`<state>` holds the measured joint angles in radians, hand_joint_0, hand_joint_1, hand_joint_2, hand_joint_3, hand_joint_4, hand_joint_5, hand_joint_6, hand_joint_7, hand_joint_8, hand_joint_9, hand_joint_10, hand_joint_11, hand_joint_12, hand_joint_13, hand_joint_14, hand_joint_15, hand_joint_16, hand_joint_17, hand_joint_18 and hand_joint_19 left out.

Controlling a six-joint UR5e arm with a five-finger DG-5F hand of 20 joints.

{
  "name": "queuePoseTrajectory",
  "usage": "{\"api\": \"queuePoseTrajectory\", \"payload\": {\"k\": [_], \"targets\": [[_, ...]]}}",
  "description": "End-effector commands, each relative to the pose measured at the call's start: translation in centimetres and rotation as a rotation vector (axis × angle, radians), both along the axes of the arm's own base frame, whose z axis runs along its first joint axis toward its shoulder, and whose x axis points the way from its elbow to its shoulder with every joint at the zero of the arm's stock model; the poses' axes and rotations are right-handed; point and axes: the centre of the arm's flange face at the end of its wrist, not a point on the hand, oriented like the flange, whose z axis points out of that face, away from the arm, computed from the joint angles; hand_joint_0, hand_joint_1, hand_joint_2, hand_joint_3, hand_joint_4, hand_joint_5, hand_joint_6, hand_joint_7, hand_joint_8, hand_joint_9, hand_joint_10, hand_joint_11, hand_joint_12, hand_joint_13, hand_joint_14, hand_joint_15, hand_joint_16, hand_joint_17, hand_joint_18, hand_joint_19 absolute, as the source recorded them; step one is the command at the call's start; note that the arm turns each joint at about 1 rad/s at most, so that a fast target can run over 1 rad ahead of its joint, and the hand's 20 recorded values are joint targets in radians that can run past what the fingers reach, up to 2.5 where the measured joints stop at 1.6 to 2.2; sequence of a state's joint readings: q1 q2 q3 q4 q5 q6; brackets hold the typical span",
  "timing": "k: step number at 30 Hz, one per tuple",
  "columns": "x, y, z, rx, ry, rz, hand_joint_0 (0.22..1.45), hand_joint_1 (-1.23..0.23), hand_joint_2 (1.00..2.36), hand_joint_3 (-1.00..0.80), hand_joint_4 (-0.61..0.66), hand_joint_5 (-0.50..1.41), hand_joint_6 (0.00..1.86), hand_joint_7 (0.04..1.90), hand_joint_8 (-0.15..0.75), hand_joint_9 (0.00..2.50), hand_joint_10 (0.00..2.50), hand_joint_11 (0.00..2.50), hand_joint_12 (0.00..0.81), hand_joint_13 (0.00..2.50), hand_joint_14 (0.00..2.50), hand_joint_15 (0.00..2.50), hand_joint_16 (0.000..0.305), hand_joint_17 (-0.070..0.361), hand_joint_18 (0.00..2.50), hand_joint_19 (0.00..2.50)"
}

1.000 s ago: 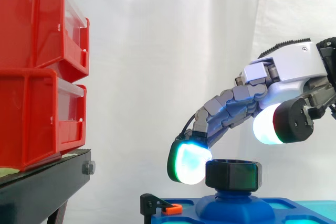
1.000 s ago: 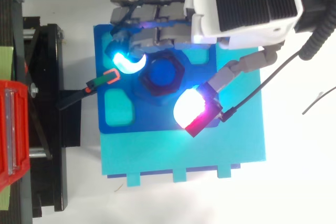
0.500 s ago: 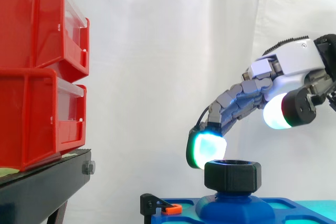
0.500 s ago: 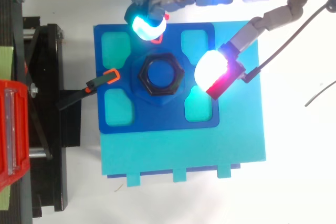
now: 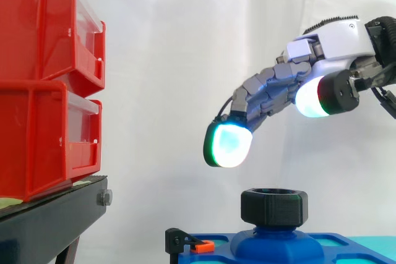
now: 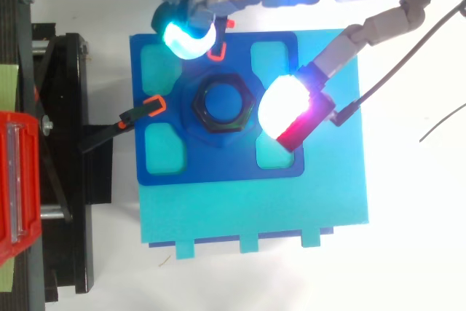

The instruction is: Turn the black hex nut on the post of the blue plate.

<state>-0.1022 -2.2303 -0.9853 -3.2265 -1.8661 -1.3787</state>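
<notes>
The hand (image 5: 337, 38) hovers above the black hex nut (image 5: 274, 207) and holds nothing. Its fingers are stretched out and only gently bent, well apart from the thumb. The nut sits on the post (image 6: 222, 100) at the middle of the blue plate (image 6: 218, 169), with clear air between the nut and every pad.

From the side, the cyan-green fingertip (image 5: 228, 144) hangs above the nut and a little to its left. The white thumb pad (image 5: 309, 100) is higher still and to the nut's right. From above, the fingertip lies beyond the nut's far-left corner and the thumb pad sits just beside its right flank.

I judge the step in hand to be the reach for a grip: no turning can happen while the pads are off the nut. The next move calls for lowering the hand until a fingertip and the thumb bracket opposite flats. They then need to close firmly and swing about the post's axis without sliding off.

The nut covers the post's thread, so how far down it is screwed cannot be told. From above, the thumb pad overlaps the plate's recess to the right of the nut, and the palm runs off the picture's top edge. In the side view, the plate below the nut is cut by the bottom edge.
</notes>
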Motion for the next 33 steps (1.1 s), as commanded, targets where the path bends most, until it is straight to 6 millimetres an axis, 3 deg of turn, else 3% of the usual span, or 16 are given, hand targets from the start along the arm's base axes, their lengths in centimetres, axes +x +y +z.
{"api": "queuePoseTrajectory", "payload": {"k": [1, 7, 10, 16, 33], "targets": [[0.8, 1.4, -0.2, -0.001, -0.032, -0.002, 0.44, -0.3, 1.0, -0.5, 0.25, -0.19, 0.5, 0.76, 0.273, 0.34, 0.0, 0.0, 0.375, 0.29, 0.0, 0.03, 0.06, 0.135, 0.32, 0.35], [1.7, 3.9, -1.3, 0.01, -0.055, -0.008, 0.43, -0.3, 1.0, -0.5, 0.24, -0.19, 0.5, 0.75, 0.273, 0.34, 0.0, 0.0, 0.375, 0.29, 0.0, 0.04, 0.06, 0.135, 0.32, 0.35], [2.1, 6.6, -1.7, 0.01, -0.055, 0.007, 0.43, -0.3, 1.0, -0.5, 0.24, -0.19, 0.5, 0.75, 0.275, 0.33, 0.0, 0.0, 0.378, 0.28, 0.0, 0.03, 0.06, 0.136, 0.3, 0.35], [2.3, 7.9, -1.9, 0.005, -0.038, -0.013, 0.42, -0.19, 1.0, -0.5, 0.23, -0.2, 0.5, 0.75, 0.277, 0.32, 0.0, 0.0, 0.388, 0.27, 0.0, 0.02, 0.062, 0.14, 0.31, 0.35], [2.0, 9.4, -3.1, -0.001, -0.003, -0.019, 0.43, -0.18, 1.0, -0.5, 0.29, -0.17, 0.5, 0.85, 0.276, 0.34, 0.0, 0.0, 0.383, 0.27, 0.0, 0.02, 0.061, 0.136, 0.31, 0.35]]}}
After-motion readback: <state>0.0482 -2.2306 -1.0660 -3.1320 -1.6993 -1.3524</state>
